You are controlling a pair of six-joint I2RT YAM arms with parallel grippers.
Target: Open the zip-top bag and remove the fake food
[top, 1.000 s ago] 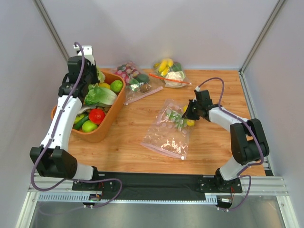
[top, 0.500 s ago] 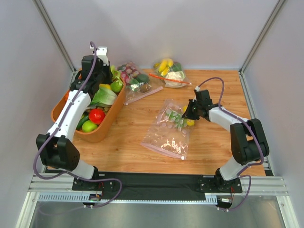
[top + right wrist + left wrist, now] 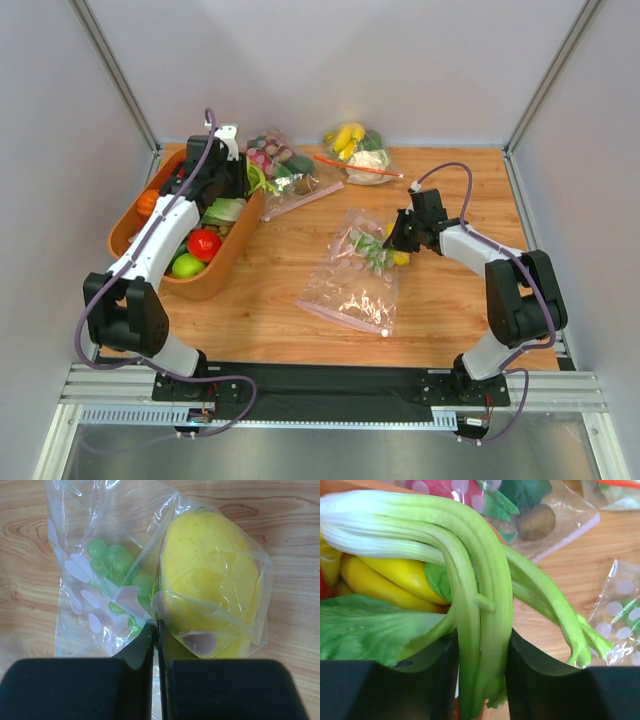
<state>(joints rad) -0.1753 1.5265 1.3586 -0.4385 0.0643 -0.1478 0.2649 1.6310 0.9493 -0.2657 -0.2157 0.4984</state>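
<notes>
Wooden table, left claw gripping leafy stalk, right claw pinching zip-top bag

Wooden table, light brown grain, walled on three sides. Four things are noted lying directly on it. An orange tub is set at the left side. The zip-top bag is laid near the middle, its pink zip strip turned toward the near edge. Toward the far edge, a clear bag of mixed fake food is found just beside the tub. A clear bag with banana and cauliflower is placed to its right, a little apart.
</notes>
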